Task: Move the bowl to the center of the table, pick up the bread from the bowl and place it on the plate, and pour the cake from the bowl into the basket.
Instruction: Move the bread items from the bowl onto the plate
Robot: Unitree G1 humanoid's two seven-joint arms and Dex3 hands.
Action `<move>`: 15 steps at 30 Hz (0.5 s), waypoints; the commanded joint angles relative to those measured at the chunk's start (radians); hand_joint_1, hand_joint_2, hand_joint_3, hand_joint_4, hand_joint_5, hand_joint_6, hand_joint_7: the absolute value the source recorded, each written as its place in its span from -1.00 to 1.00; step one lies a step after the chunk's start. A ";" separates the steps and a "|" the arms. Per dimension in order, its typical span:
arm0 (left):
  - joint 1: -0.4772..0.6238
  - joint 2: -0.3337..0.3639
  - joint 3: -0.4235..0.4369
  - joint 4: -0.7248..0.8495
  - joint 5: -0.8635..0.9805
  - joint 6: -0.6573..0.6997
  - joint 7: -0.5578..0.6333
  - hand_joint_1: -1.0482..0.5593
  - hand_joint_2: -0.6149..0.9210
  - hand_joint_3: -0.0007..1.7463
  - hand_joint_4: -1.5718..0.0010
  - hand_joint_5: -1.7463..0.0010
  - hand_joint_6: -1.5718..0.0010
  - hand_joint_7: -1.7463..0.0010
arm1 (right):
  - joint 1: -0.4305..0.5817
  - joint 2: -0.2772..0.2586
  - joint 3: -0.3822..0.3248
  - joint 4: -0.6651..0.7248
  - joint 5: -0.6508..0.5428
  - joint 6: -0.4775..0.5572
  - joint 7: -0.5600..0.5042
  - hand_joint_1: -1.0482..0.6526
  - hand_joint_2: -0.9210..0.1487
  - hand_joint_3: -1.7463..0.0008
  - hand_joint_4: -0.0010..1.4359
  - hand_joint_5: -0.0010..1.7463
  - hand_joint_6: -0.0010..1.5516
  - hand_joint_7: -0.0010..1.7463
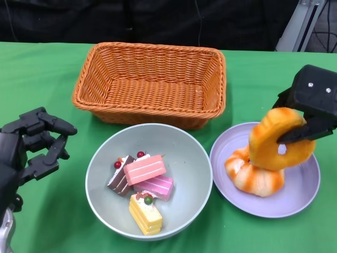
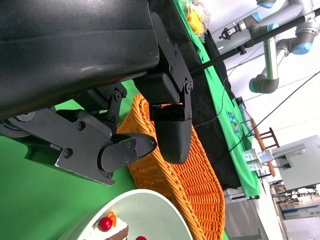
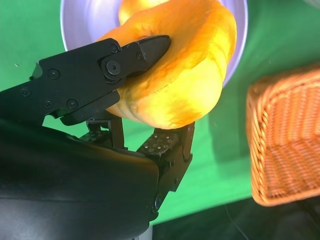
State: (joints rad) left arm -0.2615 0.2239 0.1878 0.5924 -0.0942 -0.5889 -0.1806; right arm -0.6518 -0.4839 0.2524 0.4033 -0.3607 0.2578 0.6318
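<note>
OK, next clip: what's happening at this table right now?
The robot's right hand holds a ring-shaped bread just above the purple plate, where another bread already lies. The left hand hangs beside the grey bowl, holding nothing. Four cake slices remain in that bowl, which sits in front of the wicker basket. The basket looks empty, so the pouring is not yet done.
</note>
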 commanded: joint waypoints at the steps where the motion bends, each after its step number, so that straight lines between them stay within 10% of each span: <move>1: -0.007 0.019 0.011 0.010 -0.009 -0.012 -0.009 0.20 0.75 -0.14 -0.02 -0.71 -0.05 -0.25 | 0.000 -0.034 0.009 -0.022 -0.001 0.015 0.033 0.00 -1.00 0.78 -0.08 0.72 -0.18 0.47; 15: -0.017 0.023 0.009 0.022 -0.006 -0.017 -0.010 0.21 0.74 -0.13 -0.02 -0.71 -0.06 -0.27 | 0.042 -0.067 -0.048 -0.086 0.067 -0.016 0.058 0.03 -1.00 0.74 -0.10 0.92 -0.20 0.59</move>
State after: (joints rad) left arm -0.2705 0.2264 0.1875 0.6009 -0.0950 -0.5986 -0.1836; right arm -0.6300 -0.5222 0.2301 0.3386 -0.3140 0.2601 0.6930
